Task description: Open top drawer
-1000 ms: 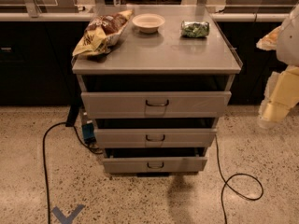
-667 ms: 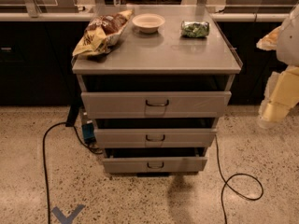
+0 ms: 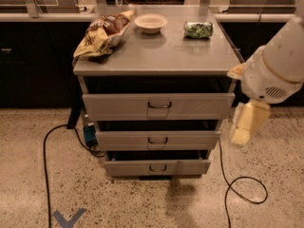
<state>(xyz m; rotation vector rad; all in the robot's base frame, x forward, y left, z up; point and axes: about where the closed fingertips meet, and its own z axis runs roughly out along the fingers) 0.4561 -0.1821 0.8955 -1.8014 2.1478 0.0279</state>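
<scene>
The top drawer point(image 3: 123, 107) is the widest grey metal front, just under the cabinet's top, with a small dark wire handle point(image 3: 159, 105) at its centre. A dark gap shows above its front. Two narrower grey drawers point(image 3: 124, 140) point(image 3: 128, 167) sit below it. My gripper point(image 3: 247, 123), pale yellow under the white arm point(image 3: 280, 61), hangs to the right of the cabinet, beside the top drawer's right end and apart from the handle.
On the cabinet top point(image 3: 161, 56) lie a chip bag point(image 3: 102, 32), a white bowl point(image 3: 150, 23) and a green can point(image 3: 198, 29). Black cables point(image 3: 46, 165) point(image 3: 237, 189) trail on the speckled floor on both sides. Dark counters stand behind.
My arm and gripper have moved left and down, closer to the cabinet's right side. The drawers have not moved.
</scene>
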